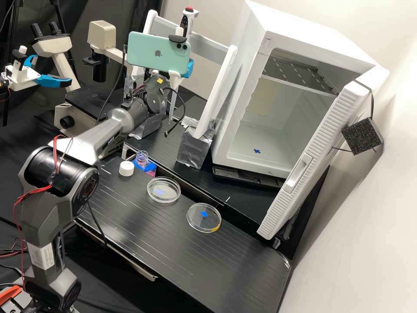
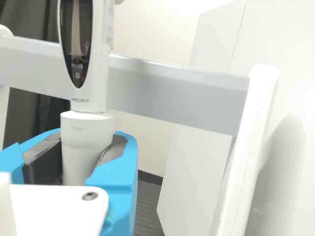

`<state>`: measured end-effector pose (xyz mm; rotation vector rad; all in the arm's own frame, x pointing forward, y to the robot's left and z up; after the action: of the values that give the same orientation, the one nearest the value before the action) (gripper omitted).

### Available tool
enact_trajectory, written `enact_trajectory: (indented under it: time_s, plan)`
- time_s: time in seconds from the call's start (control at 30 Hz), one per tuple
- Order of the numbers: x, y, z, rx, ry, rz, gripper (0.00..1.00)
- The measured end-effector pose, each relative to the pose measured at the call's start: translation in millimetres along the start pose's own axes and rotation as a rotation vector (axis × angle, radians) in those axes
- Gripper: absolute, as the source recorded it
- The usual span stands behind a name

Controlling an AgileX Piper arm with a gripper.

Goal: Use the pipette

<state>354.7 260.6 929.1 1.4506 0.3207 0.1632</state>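
At the high view's upper centre, the tool [image 2: 82, 156] clasps the pipette [image 1: 188, 22] near-upright beside the grey crossbar [image 1: 210, 47]. It should be set back on the rack steadily (a slender tip snags easily) before the tool lets go.

One pipette [image 2: 87, 130], two clear dishes [image 1: 163, 201], one bottle [image 1: 142, 160], one cap [image 1: 126, 168], one phone [image 1: 150, 52], one microscope [image 1: 52, 43], one cabinet [image 1: 243, 56]

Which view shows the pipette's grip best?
Wrist view: the blue fingers close on both sides of the pipette, seen close up. The high view shows its red top and lower shaft, the phone hiding part of the middle.
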Motion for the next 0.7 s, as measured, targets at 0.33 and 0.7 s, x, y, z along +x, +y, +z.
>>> enact_trajectory:
  time_s: [0.33,0.7]
  plan:
    - [3.0,-2.3,1.5,0.001,-0.006,-0.006,0.00]
    - [3.8,-8.1,-1.4,-0.003,0.003,-0.023,0.00]
